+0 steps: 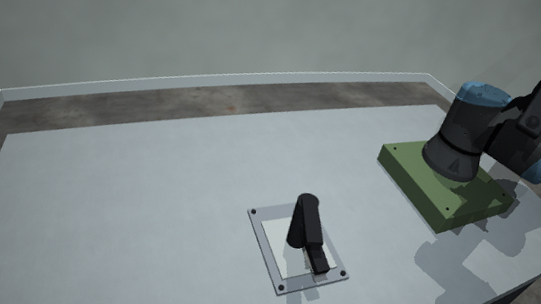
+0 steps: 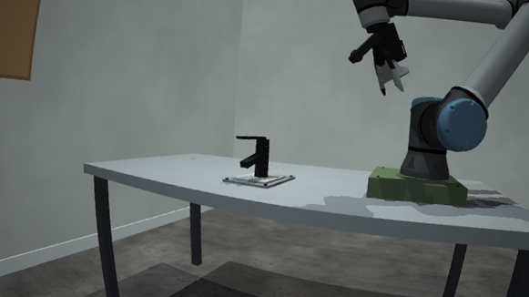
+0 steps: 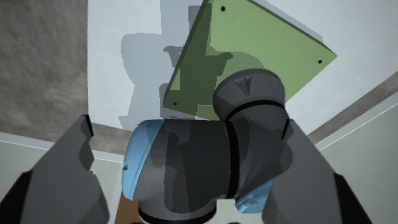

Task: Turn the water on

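Black tap (image 1: 305,224) stood on a pale metal mounting plate (image 1: 260,223) near the middle of the grey table (image 1: 115,214) in the top view, its lever (image 1: 312,222) lying along the same line as the spout (image 1: 317,261) beneath it and pointing toward the table's near edge. In that view the gripper (image 1: 535,131) hung by the arm's own shoulder, over the green base plate (image 1: 422,192), so the tap lay well apart from it, toward the table's centre and lower. In the exterior view the lever (image 2: 250,138) read as a flat horizontal bar at the top of the tap body, long axis roughly level, free end pointing left and away from the arm; it looked fully down, so the lift was judged not yet begun. The gripper (image 2: 390,82) hung high above the table, tips angled downward, jaws spread wide and holding nothing; the tap lay down and to the left of it. In the wrist view only the two grey fingers at the frame's sides, the arm's shoulder and the green base plate (image 3: 280,45) appeared; the tap was out of frame, so the jaws were not aimed at it. Judgement: approach needs a long travel downward and outward, ending under the lever's free end.
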`<state>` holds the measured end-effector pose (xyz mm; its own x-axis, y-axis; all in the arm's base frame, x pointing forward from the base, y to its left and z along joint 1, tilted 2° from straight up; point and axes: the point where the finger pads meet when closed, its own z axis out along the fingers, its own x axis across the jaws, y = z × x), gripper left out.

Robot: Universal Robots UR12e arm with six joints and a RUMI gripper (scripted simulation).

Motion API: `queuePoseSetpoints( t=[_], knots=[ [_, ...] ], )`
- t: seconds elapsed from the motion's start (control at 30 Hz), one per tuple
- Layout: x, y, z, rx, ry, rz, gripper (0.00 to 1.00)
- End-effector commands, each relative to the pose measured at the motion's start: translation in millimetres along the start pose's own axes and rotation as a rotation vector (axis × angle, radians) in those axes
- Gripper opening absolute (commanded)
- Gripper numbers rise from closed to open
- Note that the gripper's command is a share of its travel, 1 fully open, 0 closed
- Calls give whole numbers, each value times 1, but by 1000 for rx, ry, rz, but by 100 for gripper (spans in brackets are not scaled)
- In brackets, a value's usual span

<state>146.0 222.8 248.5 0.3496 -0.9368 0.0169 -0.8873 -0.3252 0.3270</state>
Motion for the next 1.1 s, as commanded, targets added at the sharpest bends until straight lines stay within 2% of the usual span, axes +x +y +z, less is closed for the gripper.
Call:
queuePoseSetpoints(
  t=[0.0,0.1,0.23,0.3,0.43,0.8,0.87,0.93,1.07],
  knots=[
    [1,-12,-5,9,-3,-24,100],
    [4,-31,-12,22,-7,-62,100],
    [12,-70,-26,50,-13,-143,100],
    [12,-70,-26,50,-13,-143,100],
    [24,-122,-41,86,-15,-244,100],
    [58,-222,-62,157,-2,-440,100],
    [58,-222,-62,157,-2,-440,100],
    [71,-254,-65,178,6,-502,100],
    [88,-288,-68,202,19,-569,100]
  ],
)
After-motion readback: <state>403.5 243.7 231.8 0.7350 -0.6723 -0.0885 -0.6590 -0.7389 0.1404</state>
